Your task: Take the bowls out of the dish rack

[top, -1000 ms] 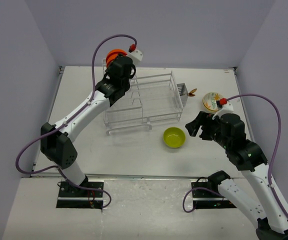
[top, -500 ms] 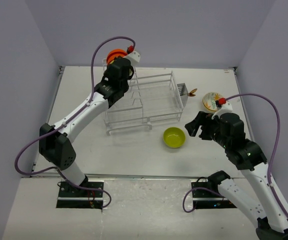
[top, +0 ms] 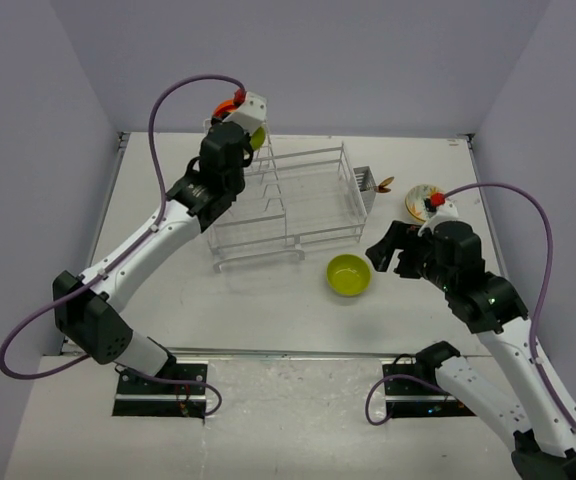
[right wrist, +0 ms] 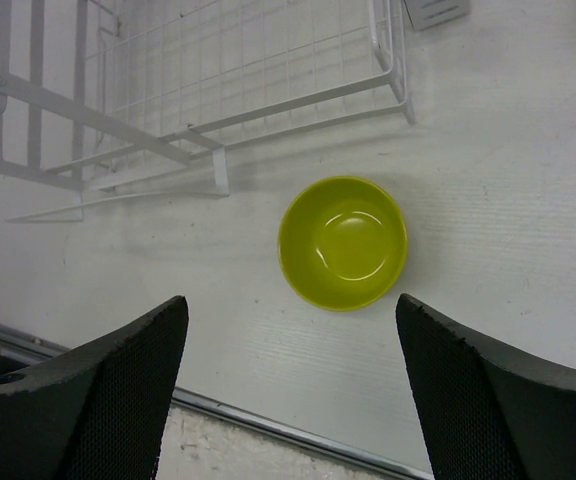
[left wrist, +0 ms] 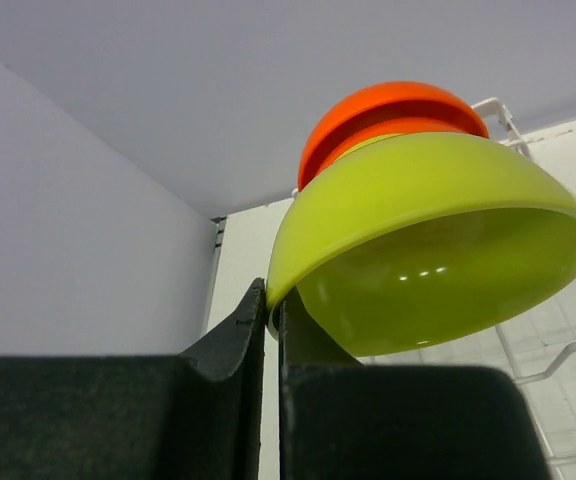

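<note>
Evidently, left hand (left wrist: 273, 300): clamped rim of lime-green bowl (left wrist: 438, 240).
Right hand (top: 383, 255): gaped wide, empty.
Next move: needed a release at the dish rack (top: 308, 200).

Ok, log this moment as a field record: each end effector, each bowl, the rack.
left end effector: shut on the held lime-green bowl at its rim
held lime-green bowl: tilted, at the dish rack tall end
orange-red bowl: just behind it, seating hidden
right end effector: open, above the second lime-green bowl
second lime-green bowl: upright on the table, before the rack
flower-patterned bowl: on the table, right of the rack
</note>
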Controlling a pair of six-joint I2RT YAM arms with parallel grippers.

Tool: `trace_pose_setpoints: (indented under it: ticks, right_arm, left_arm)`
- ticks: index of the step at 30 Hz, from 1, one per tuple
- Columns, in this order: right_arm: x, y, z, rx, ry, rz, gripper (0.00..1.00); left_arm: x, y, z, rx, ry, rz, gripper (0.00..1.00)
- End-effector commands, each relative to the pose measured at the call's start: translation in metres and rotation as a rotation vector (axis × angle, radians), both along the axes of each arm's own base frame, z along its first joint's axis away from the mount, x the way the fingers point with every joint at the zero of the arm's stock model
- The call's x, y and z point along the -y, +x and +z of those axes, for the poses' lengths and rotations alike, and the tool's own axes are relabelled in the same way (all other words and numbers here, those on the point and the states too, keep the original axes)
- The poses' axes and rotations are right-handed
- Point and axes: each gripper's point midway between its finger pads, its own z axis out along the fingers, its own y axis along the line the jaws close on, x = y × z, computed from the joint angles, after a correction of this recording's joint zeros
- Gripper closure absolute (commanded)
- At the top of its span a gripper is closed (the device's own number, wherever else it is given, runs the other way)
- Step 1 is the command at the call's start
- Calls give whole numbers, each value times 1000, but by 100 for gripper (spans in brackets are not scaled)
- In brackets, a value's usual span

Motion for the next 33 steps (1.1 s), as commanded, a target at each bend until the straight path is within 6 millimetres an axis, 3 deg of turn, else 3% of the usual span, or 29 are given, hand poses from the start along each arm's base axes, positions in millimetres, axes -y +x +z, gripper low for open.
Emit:
trace_pose_setpoints:
  ticks: [1, 4, 9, 10, 11, 12, 15, 18, 23, 26, 29, 30, 32, 33]
  right_arm:
    - [-9, 4, 19, 68, 35, 46, 15]
    - [-19, 5, 28, 96, 77, 82, 14]
    - [-48, 12, 73, 230, 206, 199, 14]
    - [-53, 17, 83, 239, 212, 210, 14]
    - [-54, 23, 85, 239, 194, 188, 14]
    - [-62, 22, 105, 270, 182, 211, 14]
    - [-77, 42, 99, 231, 63, 186, 14]
    - [-87, 62, 121, 276, 25, 171, 14]
    - [-80, 92, 129, 306, -93, 77, 18]
    - [-70, 103, 130, 314, -162, 22, 27]
    - [-67, 112, 121, 298, -217, -13, 43]
    - [-68, 115, 116, 288, -232, -19, 61]
    - [-62, 120, 105, 271, -267, -53, 82]
    - [-61, 121, 103, 267, -275, -60, 98]
  left_arm:
    - [9, -4, 16, 60, -156, -37, 100]
    - [22, -11, 12, 15, -222, -91, 100]
    - [63, -30, 19, -79, -464, -238, 100]
    - [68, -34, 29, -77, -507, -252, 100]
    - [70, -40, 23, -118, -567, -234, 100]
    - [80, -44, 31, -138, -601, -280, 100]
    - [100, -58, 30, -206, -691, -355, 100]
    - [123, -72, 30, -247, -735, -427, 100]
    - [156, -97, 26, -304, -749, -511, 100]
    - [169, -107, 19, -341, -756, -541, 100]
    - [179, -112, 8, -379, -758, -559, 100]
    - [181, -113, 5, -389, -756, -563, 100]
    - [184, -114, 4, -396, -760, -569, 100]
    - [185, -114, 2, -398, -759, -567, 100]
